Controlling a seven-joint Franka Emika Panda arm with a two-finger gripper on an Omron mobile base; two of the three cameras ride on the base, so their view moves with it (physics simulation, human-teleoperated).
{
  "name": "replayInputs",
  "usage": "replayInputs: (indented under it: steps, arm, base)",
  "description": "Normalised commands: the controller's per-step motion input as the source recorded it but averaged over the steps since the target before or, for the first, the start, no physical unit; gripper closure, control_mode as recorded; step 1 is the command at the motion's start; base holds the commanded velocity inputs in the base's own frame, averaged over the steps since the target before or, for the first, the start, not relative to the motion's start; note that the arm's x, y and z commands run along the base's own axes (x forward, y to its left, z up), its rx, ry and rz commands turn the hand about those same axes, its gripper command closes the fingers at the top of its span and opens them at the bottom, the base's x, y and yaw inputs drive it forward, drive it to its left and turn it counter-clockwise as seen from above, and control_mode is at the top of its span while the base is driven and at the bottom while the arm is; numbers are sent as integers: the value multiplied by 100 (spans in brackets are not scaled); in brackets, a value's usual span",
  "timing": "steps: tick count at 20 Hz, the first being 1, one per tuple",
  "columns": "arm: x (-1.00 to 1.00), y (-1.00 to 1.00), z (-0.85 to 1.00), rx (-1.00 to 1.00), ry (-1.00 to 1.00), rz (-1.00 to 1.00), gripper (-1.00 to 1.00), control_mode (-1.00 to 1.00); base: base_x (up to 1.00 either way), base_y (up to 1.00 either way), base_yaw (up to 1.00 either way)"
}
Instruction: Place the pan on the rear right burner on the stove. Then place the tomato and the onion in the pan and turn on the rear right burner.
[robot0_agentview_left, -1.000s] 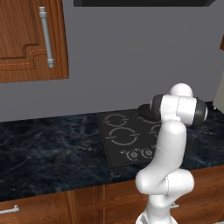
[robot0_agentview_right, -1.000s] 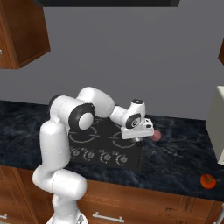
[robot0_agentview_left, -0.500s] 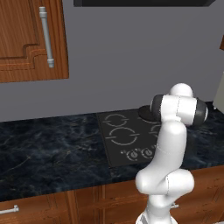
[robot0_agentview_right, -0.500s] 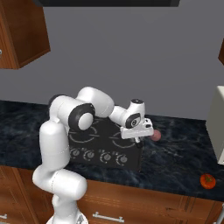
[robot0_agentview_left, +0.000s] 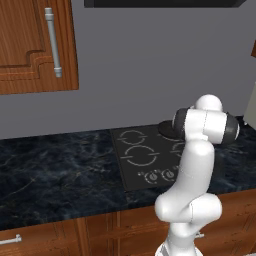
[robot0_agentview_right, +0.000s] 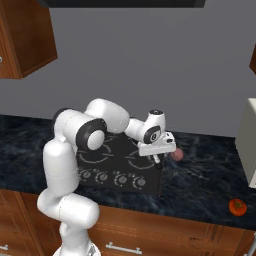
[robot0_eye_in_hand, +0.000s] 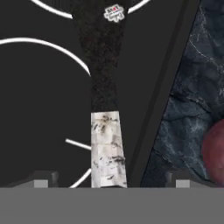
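Though black, pale-tipped pan handle (robot0_eye_in_hand: 107, 131).

Glossy white rounded arm segments, dark joint caps, white base

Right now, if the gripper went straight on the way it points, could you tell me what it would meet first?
Most likely the pan handle's pale tip, lying between the open gripper fingers, with the stove glass just beneath; depth is hard to judge.

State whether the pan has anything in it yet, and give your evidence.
Cannot tell directly: the pan's bowl is hidden. But the onion and tomato lie on the counter, outside the pan.
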Motion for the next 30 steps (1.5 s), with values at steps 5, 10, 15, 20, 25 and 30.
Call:
replayInputs:
  steps: [5, 10, 15, 20, 25, 30]
  arm:
    - [0, 0, 47, 0, 0, -8, -100, -100]
    - [0, -42, 8, 0, 0, -17, -100, -100]
    - [1, -46, 0, 0, 0, -23, -100, -100]
    - [3, -15, 0, 0, 0, -17, -100, -100]
    - [4, -4, 0, 0, 0, -6, -100, -100]
    - [29, -11, 0, 0, -2, 0, -100, -100]
  base:
    - [0, 0, 0]
    - [0, 0, 0]
    - [0, 0, 0]
    - [0, 0, 0]
    - [0, 0, 0]
    - [0, 0, 0]
